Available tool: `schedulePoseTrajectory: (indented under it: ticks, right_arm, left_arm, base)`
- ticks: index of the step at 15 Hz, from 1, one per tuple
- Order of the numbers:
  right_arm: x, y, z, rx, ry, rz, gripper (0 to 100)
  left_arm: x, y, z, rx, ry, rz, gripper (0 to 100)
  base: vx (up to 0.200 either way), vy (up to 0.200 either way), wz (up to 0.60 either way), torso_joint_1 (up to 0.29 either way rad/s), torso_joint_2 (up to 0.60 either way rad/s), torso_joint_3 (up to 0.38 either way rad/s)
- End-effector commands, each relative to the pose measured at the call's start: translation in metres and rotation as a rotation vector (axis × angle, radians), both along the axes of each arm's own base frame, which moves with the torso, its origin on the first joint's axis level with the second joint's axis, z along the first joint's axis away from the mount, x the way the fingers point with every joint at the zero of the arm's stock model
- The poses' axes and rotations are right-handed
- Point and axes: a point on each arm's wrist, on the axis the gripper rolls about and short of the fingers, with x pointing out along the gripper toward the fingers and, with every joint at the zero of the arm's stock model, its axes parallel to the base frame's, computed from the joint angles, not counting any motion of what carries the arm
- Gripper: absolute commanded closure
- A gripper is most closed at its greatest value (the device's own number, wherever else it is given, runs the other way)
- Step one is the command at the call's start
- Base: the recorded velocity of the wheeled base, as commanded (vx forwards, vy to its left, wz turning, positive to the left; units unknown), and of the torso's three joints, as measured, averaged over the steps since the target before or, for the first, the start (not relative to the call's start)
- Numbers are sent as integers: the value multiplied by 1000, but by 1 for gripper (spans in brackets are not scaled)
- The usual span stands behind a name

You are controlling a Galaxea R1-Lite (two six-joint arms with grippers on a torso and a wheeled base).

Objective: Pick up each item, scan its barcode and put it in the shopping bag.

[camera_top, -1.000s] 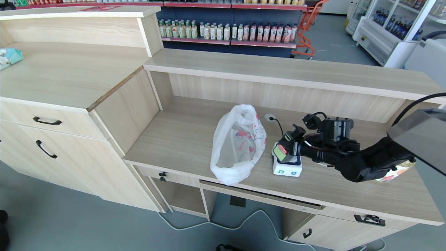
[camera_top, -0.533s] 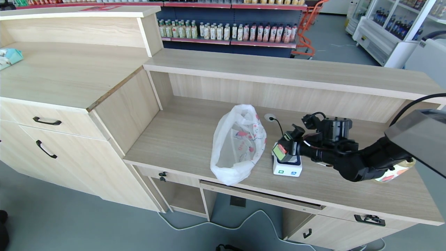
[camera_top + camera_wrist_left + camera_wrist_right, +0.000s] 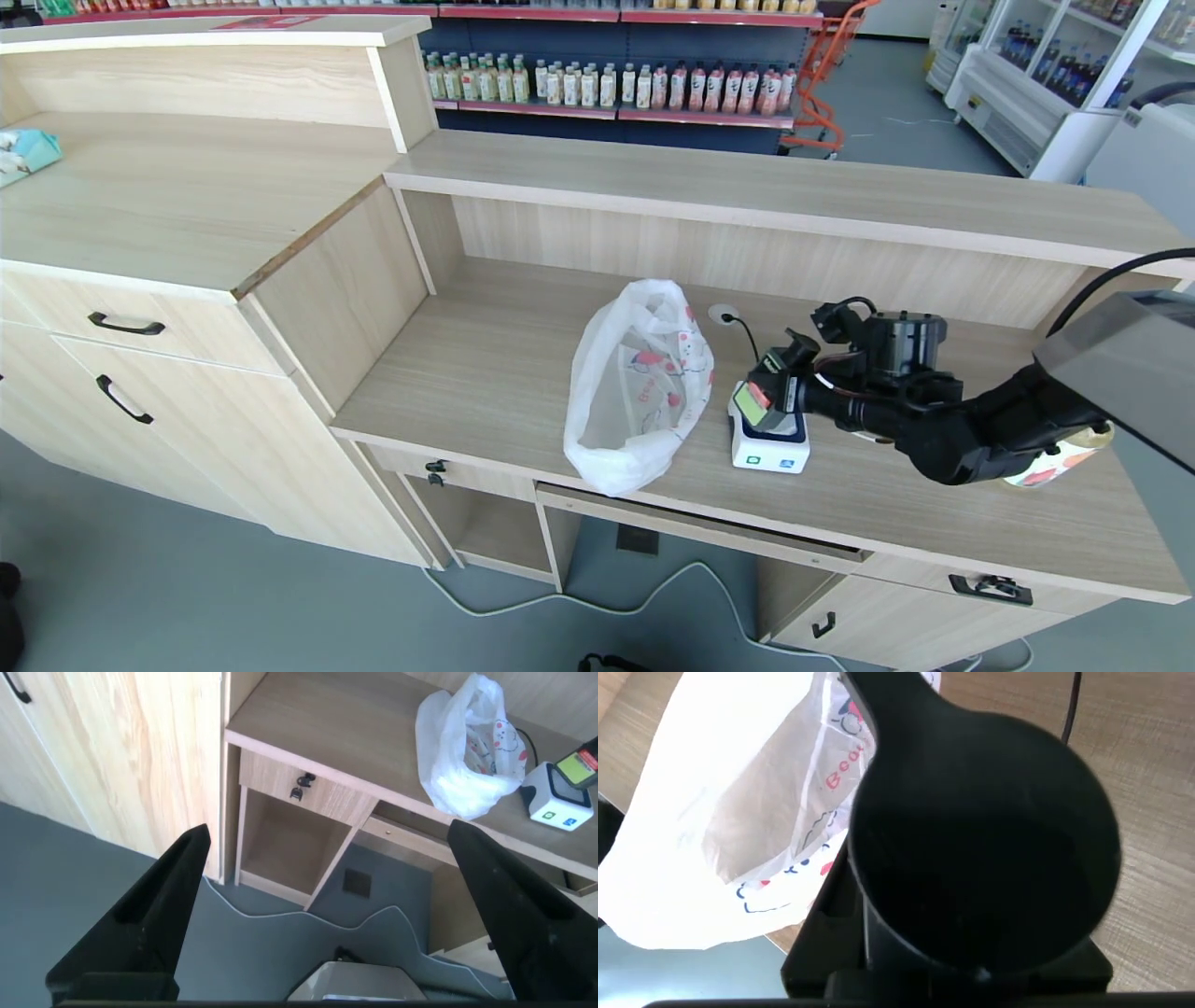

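Scanning seems under way. The left gripper hangs spread wide and empty in front of the counter edge. The shopping bag, at nine o'clock of the scanner, looks empty. The right gripper clamps a small black item just over the scanner. A patterned tub sits at three o'clock, apparently unscanned. The counter is pale wood, with bottle shelves at twelve o'clock behind.

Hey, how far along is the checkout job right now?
Nothing looks bagged yet: the bag seems empty. In hand: the right gripper holds a black item over the scanner. Left: bagging it, then the printed cup beside that arm.
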Motion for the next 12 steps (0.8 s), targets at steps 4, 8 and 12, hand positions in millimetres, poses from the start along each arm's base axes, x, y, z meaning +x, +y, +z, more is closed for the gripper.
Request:
schedulePoseTrajectory:
  ticks: [4,8,12]
  right_arm:
    - [-94,-55,89,-257,-248,-88,100]
    - [-172,-139,108,-679,-371,-325,100]
    - [-189,-148,122,-708,-426,-401,100]
  left_arm:
    - [0,0,0,-1,0,0,0]
    - [0,0,0,-1,0,0,0]
    - [0,0,0,-1,0,0,0]
  base:
    - [0,0,0,0,0,0]
    - [0,0,0,0,0,0]
    - [0,0,0,0,0,0]
